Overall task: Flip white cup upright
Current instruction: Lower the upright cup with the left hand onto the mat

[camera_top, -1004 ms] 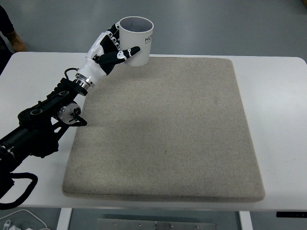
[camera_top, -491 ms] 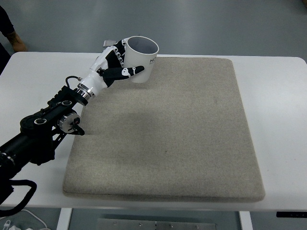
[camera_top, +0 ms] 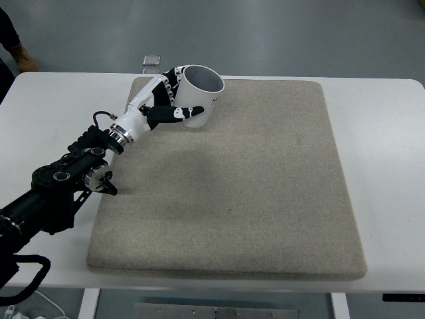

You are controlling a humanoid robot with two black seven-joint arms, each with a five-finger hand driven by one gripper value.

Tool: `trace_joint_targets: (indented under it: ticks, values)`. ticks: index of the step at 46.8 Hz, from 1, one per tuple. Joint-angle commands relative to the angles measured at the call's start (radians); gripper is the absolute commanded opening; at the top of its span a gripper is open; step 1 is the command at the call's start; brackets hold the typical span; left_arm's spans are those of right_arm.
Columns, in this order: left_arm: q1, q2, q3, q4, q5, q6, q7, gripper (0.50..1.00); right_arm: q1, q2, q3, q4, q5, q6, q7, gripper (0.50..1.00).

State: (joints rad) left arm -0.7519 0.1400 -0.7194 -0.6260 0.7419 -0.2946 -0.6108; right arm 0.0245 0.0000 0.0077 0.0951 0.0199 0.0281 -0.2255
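From the left edge a black arm reaches across the white bench (camera_top: 46,106). Its left robot hand (camera_top: 163,106) wraps black-and-white fingers (camera_top: 182,112) around the white cylindrical cup (camera_top: 201,98), mouth up and tilted, over the far-left corner of the beige felt mat (camera_top: 232,179). A small grey object (camera_top: 152,61) lies on the floor beyond.
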Motion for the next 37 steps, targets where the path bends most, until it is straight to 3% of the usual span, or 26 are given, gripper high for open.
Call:
trace_joint_targets:
  ticks: [1, 7, 15, 20, 23, 26, 29, 37]
  values:
    - [-0.001, 0.0, 0.02, 0.0, 0.001, 0.018, 0.0, 0.538, 0.0, 0.0, 0.0, 0.0, 0.0, -0.001, 0.0, 0.93]
    - [-0.001, 0.0, 0.028, 0.0, 0.002, 0.032, 0.0, 0.595, 0.0, 0.0, 0.0, 0.0, 0.0, -0.001, 0.0, 0.928]
    - [-0.001, 0.001, 0.035, 0.003, 0.001, 0.034, 0.0, 0.726, 0.0, 0.0, 0.0, 0.0, 0.0, -0.001, 0.0, 0.93]
    - [-0.001, 0.001, 0.035, 0.003, -0.001, 0.037, 0.0, 0.782, 0.0, 0.0, 0.0, 0.0, 0.0, 0.001, 0.0, 0.93]
    - [-0.001, 0.001, 0.035, 0.003, -0.001, 0.037, 0.0, 0.874, 0.0, 0.0, 0.0, 0.0, 0.0, 0.001, 0.0, 0.928]
    - [-0.001, 0.001, 0.035, 0.003, -0.003, 0.037, 0.0, 0.898, 0.0, 0.0, 0.0, 0.0, 0.0, -0.001, 0.0, 0.93]
    - [-0.001, 0.001, 0.035, -0.001, -0.009, 0.037, 0.0, 0.958, 0.0, 0.0, 0.0, 0.0, 0.0, 0.001, 0.0, 0.93]
    - [0.0, 0.001, 0.034, -0.004, -0.013, 0.035, 0.0, 0.988, 0.0, 0.0, 0.0, 0.0, 0.0, -0.001, 0.0, 0.93]
